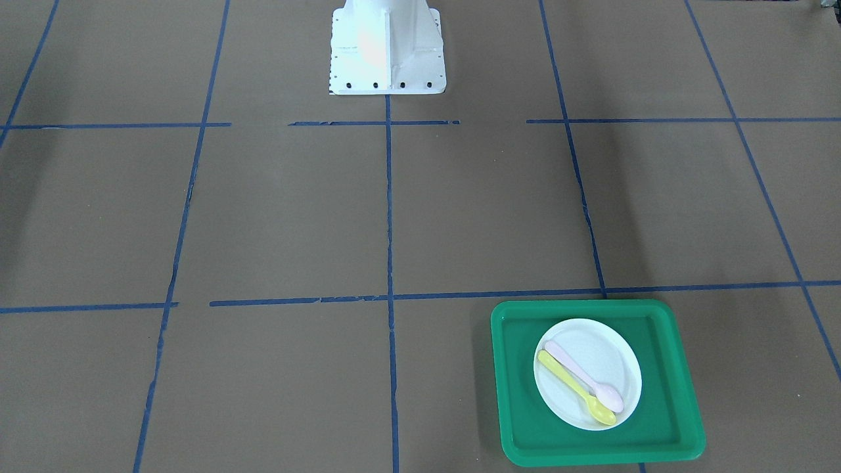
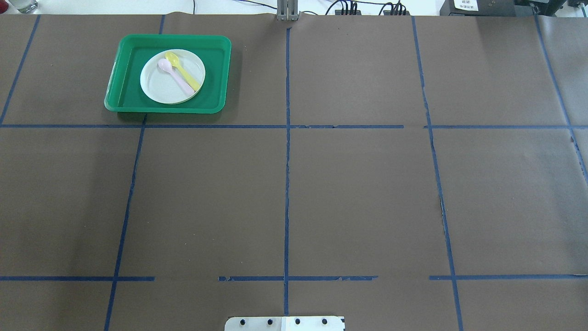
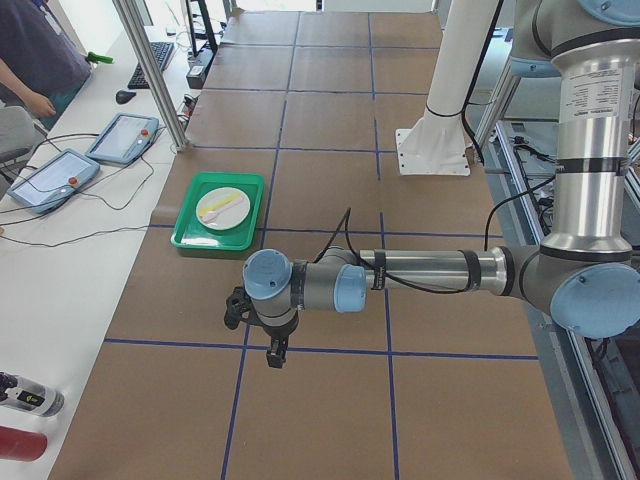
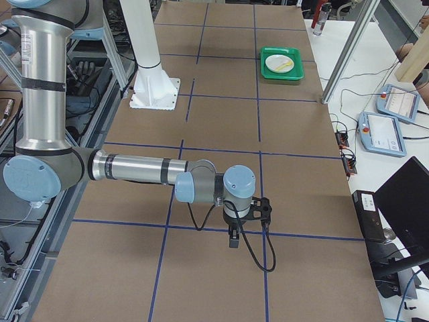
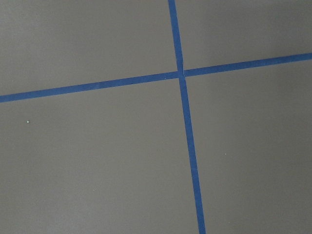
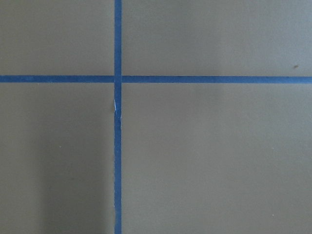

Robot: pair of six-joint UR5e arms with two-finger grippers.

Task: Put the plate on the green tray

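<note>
The green tray (image 1: 677, 368) lies on the brown table on my left side, at the far edge; it also shows in the overhead view (image 2: 124, 69). A white round plate (image 1: 611, 348) lies flat inside the tray (image 2: 161, 87). A yellow spoon (image 1: 578, 387) and a pink spoon (image 1: 585, 378) lie on the plate. My left gripper (image 3: 277, 355) shows only in the exterior left view, far from the tray (image 3: 186, 225), over bare table. My right gripper (image 4: 232, 241) shows only in the exterior right view, far from the tray (image 4: 268, 72). Both are open.
A white post stands at the middle of the table's near edge. Blue tape lines (image 2: 287, 184) cross the brown table. Beyond the far edge are control tablets (image 3: 50, 175), cables and a metal post (image 3: 160, 80).
</note>
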